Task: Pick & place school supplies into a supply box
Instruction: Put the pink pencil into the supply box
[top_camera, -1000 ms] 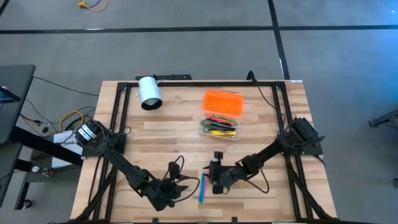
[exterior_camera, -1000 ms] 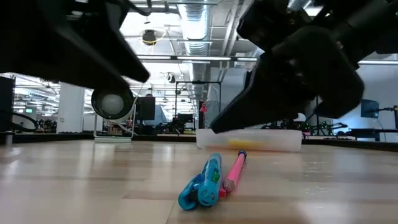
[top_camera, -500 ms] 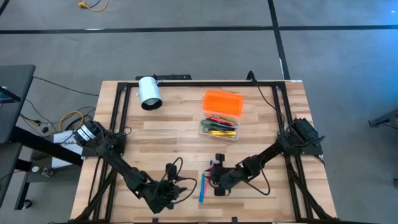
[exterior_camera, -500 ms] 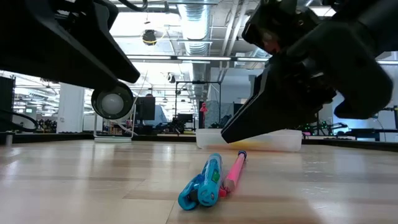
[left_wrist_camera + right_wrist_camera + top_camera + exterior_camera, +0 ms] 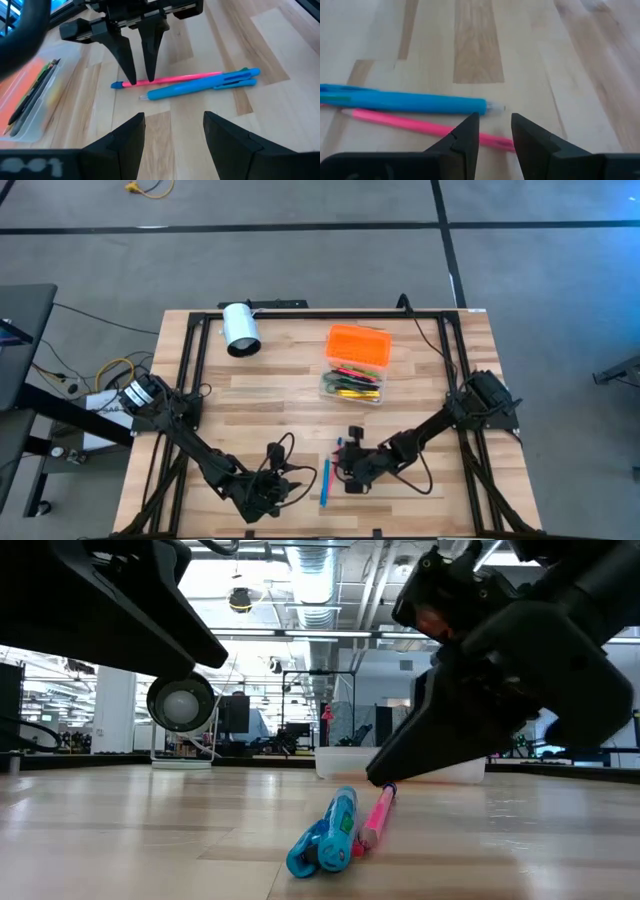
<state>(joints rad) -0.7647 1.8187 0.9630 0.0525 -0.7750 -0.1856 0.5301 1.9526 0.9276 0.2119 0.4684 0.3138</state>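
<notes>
Pens: slim pink stick touching chunky blue plastic barrel on wood-plank table; right gripper fingers apart over pink tip; left gripper about half open.

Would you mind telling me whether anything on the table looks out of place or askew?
Two things: a blue pen and pink pencil remain on the wood, outside the clear orange-lidded pencil case.
</notes>
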